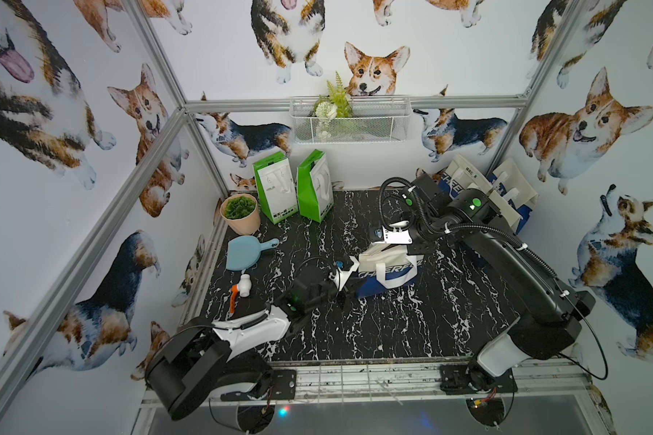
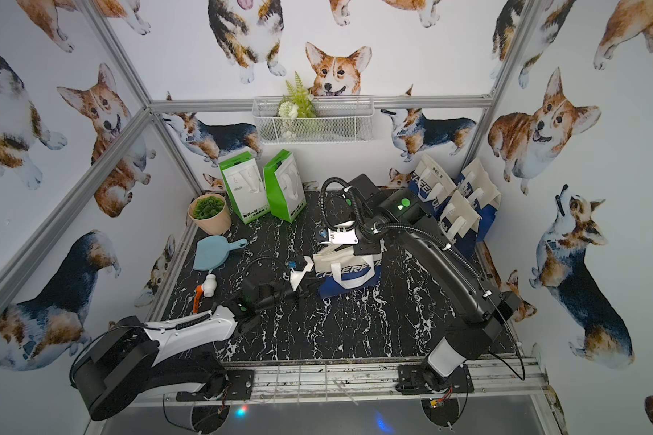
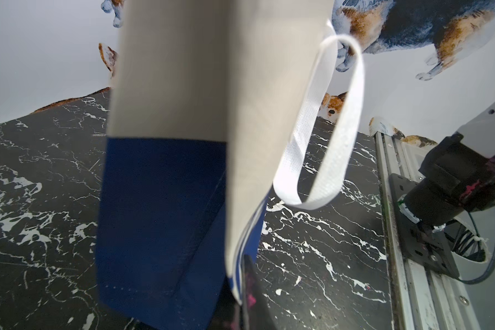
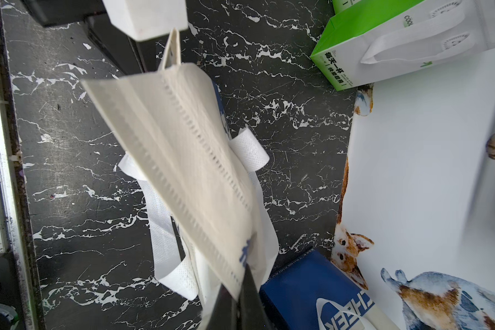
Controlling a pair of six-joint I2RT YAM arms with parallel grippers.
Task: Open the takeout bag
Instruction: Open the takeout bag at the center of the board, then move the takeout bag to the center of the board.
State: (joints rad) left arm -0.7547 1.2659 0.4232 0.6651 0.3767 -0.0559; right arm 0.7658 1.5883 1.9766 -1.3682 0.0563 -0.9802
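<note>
The bag (image 3: 169, 85) fills both wrist views: the left claw (image 3: 245, 291) is clamped tight on one side edge of it, near a white handle (image 3: 326, 128), and the right claw (image 4: 242, 297) is pinched closed on its top rim, where the folded mouth lies flat. In both top views it stands upright on the table (image 1: 355, 339), a little right of centre, between the two claws. Beyond it, green bags (image 1: 293, 186) lean at the back wall, blue bags (image 1: 483, 188) crowd the far right corner, and a pot (image 1: 241, 212) and scoop (image 1: 246, 254) sit far left.

light: bright, even | shadows: soft | edges: bowed | wrist views: takeout bag (image 3: 169, 85) blurred close-up
</note>
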